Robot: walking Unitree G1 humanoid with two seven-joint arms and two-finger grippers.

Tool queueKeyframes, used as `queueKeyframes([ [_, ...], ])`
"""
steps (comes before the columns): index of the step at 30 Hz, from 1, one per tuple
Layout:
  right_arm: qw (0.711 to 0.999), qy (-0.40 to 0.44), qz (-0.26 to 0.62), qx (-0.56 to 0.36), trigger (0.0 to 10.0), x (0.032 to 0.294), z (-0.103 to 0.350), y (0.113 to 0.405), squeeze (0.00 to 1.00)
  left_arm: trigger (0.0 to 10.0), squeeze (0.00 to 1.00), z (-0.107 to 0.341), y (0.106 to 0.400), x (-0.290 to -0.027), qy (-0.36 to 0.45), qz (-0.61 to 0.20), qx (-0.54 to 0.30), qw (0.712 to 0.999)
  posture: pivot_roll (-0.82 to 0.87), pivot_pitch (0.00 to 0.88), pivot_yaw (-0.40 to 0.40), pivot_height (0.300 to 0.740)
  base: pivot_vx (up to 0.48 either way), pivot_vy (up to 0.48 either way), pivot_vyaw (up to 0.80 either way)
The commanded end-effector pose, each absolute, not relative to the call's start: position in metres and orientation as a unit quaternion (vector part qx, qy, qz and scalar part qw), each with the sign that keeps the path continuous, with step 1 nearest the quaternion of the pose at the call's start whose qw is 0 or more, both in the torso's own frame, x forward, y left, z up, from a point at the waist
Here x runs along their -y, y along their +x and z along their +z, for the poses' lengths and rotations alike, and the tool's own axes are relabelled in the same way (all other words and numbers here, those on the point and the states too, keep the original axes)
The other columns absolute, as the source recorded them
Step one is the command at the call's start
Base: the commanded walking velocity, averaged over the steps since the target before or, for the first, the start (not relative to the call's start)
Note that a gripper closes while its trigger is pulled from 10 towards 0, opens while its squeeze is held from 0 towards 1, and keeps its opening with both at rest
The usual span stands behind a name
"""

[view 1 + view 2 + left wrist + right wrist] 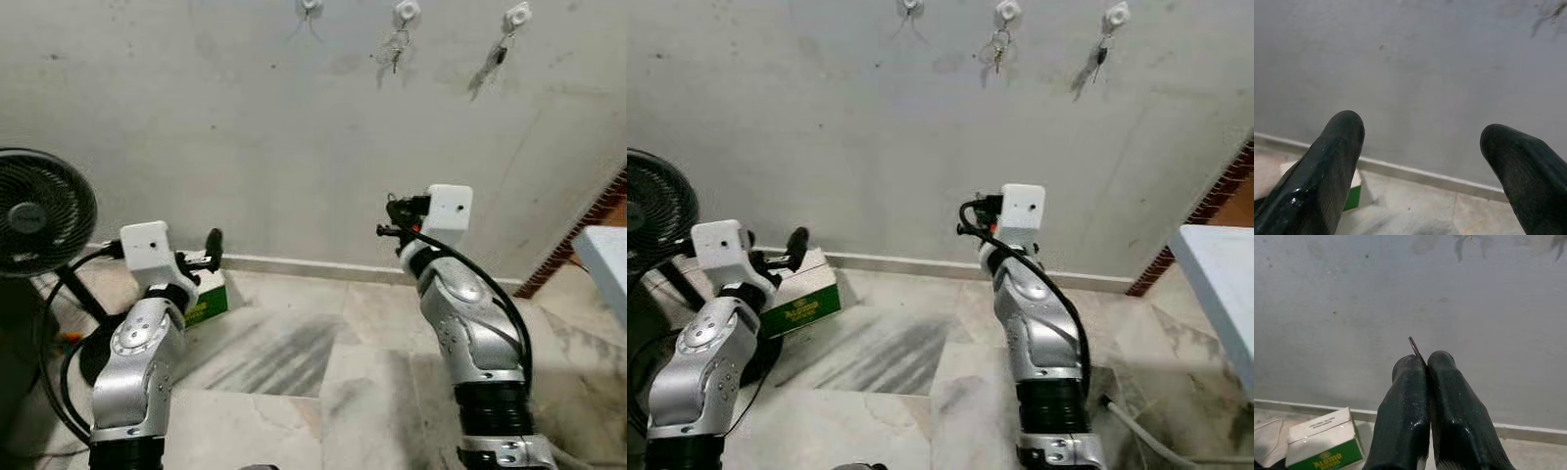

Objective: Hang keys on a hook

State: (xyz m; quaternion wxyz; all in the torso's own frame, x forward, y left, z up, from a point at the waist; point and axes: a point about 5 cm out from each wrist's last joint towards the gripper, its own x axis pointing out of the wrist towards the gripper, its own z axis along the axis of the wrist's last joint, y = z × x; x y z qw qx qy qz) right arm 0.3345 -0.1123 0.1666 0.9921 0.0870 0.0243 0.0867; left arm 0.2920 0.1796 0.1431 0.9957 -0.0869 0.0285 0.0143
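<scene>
so the wall (245,147) has three hooks along its top edge: the middle hook (406,12) and right hook (516,16) already carry keys, the left hook (310,6) looks free. the right gripper (1426,363) is clenched on a thin key ring (1415,348), so i'd say the hanging itself isn't done yet. that arm is bent up, pointing at the wall well below the hooks. the left gripper (1422,139) sits low with fingers spread, holding nothing, near a green box (208,296) on the floor.
</scene>
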Motion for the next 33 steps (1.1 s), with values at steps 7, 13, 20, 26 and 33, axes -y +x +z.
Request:
queueKeyframes([
  [7,0.993,0.092,0.078,-0.017,10.0,0.1165,0.1687,0.3349,0.00,10.0,0.00,0.1457,0.2881,-0.1754,-0.093,-0.006,-0.020,0.995,0.12,0.026,-0.011,0.740,0.081,0.000,0.00],
  [13,0.993,0.080,0.084,-0.023,10.0,0.1174,0.1657,0.3341,0.00,10.0,0.00,0.1460,0.2885,-0.1743,-0.095,-0.009,-0.019,0.995,0.12,0.022,-0.014,0.740,0.339,0.000,0.00],
  [20,0.993,0.078,0.084,-0.025,10.0,0.1176,0.1635,0.3345,0.00,10.0,0.00,0.1445,0.2861,-0.1708,-0.096,-0.017,-0.022,0.995,0.12,0.017,-0.016,0.740,0.365,0.000,0.00],
  [26,0.993,0.078,0.089,-0.026,10.0,0.1141,0.1634,0.3346,0.00,10.0,0.00,0.1453,0.2862,-0.1719,-0.097,-0.015,-0.021,0.995,0.13,0.013,-0.019,0.740,0.389,0.000,0.00],
  [33,0.993,0.068,0.093,-0.030,10.0,0.1138,0.1619,0.3356,0.00,10.0,0.00,0.1446,0.2861,-0.1712,-0.100,-0.015,-0.024,0.995,0.13,0.023,-0.024,0.740,0.388,0.000,0.00],
])
